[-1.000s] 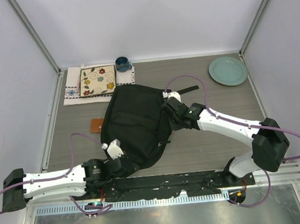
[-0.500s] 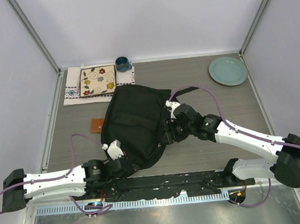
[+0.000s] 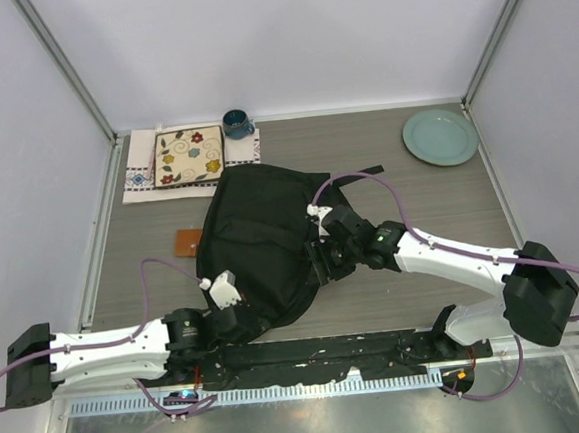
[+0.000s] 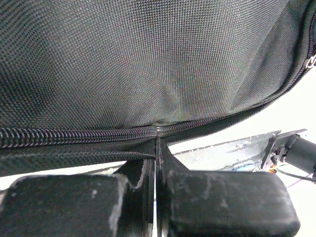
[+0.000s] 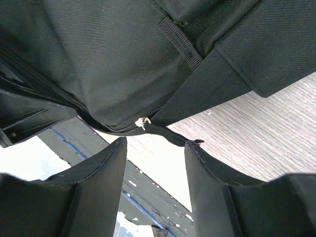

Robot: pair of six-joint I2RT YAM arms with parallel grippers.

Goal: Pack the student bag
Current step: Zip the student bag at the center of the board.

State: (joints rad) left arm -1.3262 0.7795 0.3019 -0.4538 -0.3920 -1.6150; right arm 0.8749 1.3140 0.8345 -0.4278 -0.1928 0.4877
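Note:
The student bag, a large black fabric backpack, lies across the middle of the table. At its near edge my left gripper is shut. In the left wrist view the gripper pinches a fold of the bag's fabric just below the zip line. My right gripper stands open at the bag's right edge. The right wrist view shows it just short of a metal zip pull and a black webbing strap, with nothing between its fingers.
A flowered square tile on a cloth and a blue mug sit at the back left. At the back right there is a pale green plate. A small brown card lies left of the bag. A black rail runs along the near edge.
My right gripper has opened and moved further down the bag's right edge. The left arm has stayed put, still shut.

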